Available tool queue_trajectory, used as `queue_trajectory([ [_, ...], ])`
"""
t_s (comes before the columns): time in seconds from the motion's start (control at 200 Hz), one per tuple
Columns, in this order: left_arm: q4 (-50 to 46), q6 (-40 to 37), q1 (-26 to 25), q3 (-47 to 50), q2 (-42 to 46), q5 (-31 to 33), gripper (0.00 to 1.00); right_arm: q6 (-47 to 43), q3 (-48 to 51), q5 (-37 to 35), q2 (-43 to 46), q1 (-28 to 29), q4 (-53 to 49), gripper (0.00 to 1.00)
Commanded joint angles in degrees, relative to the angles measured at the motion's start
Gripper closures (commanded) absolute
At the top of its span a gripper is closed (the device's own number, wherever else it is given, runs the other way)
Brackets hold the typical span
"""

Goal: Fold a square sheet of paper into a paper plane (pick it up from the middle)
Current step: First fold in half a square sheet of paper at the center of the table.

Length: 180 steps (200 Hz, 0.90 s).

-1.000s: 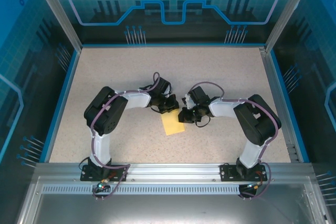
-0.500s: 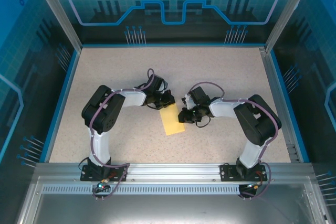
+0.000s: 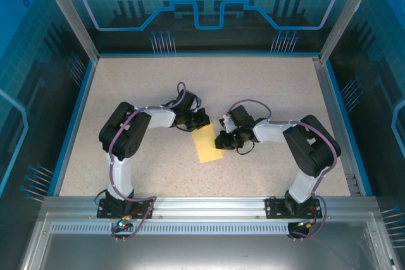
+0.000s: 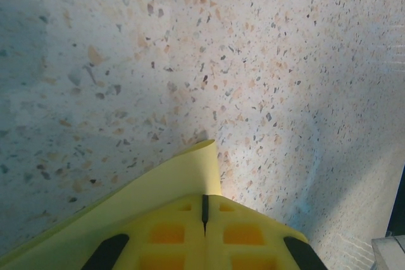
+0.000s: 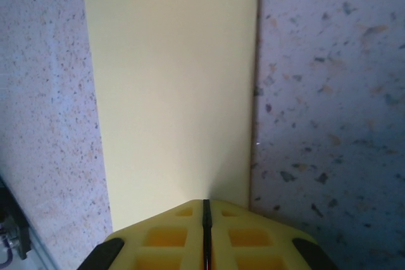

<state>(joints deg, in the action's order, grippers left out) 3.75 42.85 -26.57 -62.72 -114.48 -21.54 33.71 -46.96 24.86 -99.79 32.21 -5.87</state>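
1. Centrally on the table lies the thin bright-yellow paper sheet (image 3: 207, 145), showing as a narrow rectangle rather than a square.
2. Its long axis runs from about 11 o'clock to 5 o'clock in the overhead view, nearly straight away from the arm bases.
3. At the sheet's 11 o'clock corner sits the left gripper (image 3: 197, 123). Its jaws are clenched to a thin seam, and a paper corner (image 4: 209, 156) curls up just ahead of them. I cannot tell whether paper is pinched.
4. On the sheet's 3 o'clock long edge sits the right gripper (image 3: 223, 140), jaws likewise clenched. From its wrist camera the paper (image 5: 171, 93) stretches flat ahead of the tips. I cannot tell whether it grips the paper.
5. Beneath is a speckled beige stone-look tabletop (image 3: 266, 86).
6. Around it stand translucent blue enclosure walls (image 3: 209, 4), with a silver aluminium rail (image 3: 209, 207) at 6 o'clock.
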Motion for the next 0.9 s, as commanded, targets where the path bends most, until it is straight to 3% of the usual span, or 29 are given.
queue_trajectory([
  [0.0, -0.49, -2.46, 0.55, -0.63, -0.60, -0.47, 1.00, 1.70, -2.64, 2.41, 2.42, -0.37, 0.92, 0.90],
  [0.48, -1.84, -1.45, 0.55, -0.64, -2.06, -0.28, 1.00, -1.30, -15.24, -0.91, -10.39, -1.80, -3.46, 0.90],
  [0.68, -2.89, -1.28, 0.55, -0.85, -2.32, 0.53, 1.00, -2.90, -13.69, -1.33, -11.09, -2.35, -4.76, 0.91],
  [0.895, -4.77, -1.52, 0.55, -1.14, -2.51, 2.20, 1.00, -5.79, -8.65, 3.45, -8.66, -2.50, -6.26, 0.90],
])
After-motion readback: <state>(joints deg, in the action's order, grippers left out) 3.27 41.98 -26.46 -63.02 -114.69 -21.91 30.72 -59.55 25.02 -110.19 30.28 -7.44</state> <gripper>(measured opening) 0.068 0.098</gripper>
